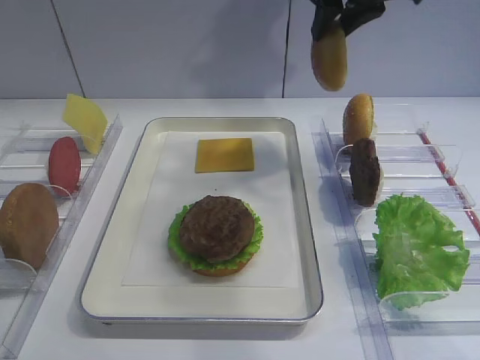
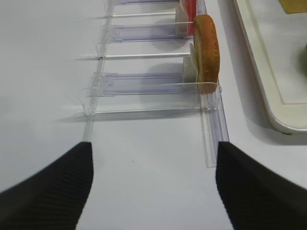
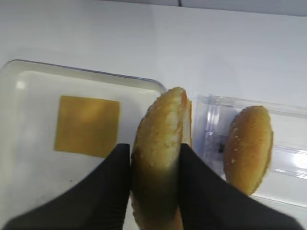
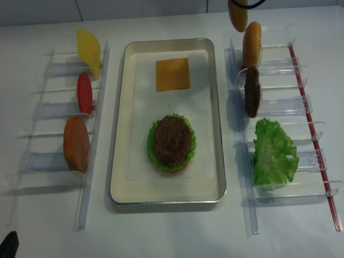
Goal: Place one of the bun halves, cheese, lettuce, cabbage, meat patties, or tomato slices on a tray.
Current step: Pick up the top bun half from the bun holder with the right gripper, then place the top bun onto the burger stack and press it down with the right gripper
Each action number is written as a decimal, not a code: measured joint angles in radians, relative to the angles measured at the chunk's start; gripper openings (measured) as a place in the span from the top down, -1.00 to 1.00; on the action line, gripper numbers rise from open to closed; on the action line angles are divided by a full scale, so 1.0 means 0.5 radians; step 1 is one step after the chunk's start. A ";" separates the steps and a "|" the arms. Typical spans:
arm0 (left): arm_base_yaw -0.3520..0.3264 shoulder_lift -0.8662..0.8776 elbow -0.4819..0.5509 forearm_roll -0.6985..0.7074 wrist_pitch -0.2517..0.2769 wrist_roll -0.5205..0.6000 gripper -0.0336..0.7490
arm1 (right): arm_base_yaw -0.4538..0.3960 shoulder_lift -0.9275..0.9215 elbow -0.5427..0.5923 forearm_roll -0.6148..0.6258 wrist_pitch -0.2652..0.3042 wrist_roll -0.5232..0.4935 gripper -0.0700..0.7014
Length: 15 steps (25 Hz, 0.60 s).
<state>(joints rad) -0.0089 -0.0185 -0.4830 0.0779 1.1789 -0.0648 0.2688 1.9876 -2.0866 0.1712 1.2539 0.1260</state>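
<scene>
My right pincer (image 3: 154, 165) holds sesame bun top (image 3: 160, 153) edge-on above tabletop's far edge; looks light, squashy, so grip flat faces gently. Left pincer (image 2: 153, 184) wide, empty.

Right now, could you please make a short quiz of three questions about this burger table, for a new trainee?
1. True or false: the right hand is shut on a sesame bun top.
2. What lies directly on the lettuce in the tray?
A. a tomato slice
B. a meat patty
C. a cheese slice
3. Fill in: the orange cheese slice lies flat in the ____ half of the tray, away from the stack.

Key: 1 true. 2 B: the meat patty sits on it. 3 far.
</scene>
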 joint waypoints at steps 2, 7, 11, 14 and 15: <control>0.000 0.000 0.000 0.000 0.000 0.000 -0.44 | 0.000 -0.050 0.000 0.110 0.004 -0.050 0.22; 0.000 0.000 0.000 0.000 0.000 0.000 -0.44 | 0.000 -0.315 0.179 0.311 0.004 -0.182 0.22; 0.000 0.000 0.000 0.000 0.000 0.000 -0.44 | 0.004 -0.588 0.483 0.322 0.007 -0.285 0.22; 0.000 0.000 0.000 0.000 0.000 0.000 -0.44 | 0.004 -0.781 0.716 0.352 0.008 -0.344 0.23; 0.000 0.000 0.000 0.000 0.000 0.000 -0.44 | 0.004 -0.850 0.801 0.368 0.008 -0.359 0.23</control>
<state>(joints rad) -0.0089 -0.0185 -0.4830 0.0779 1.1789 -0.0648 0.2709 1.5628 -1.6862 0.3553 1.2580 -0.0533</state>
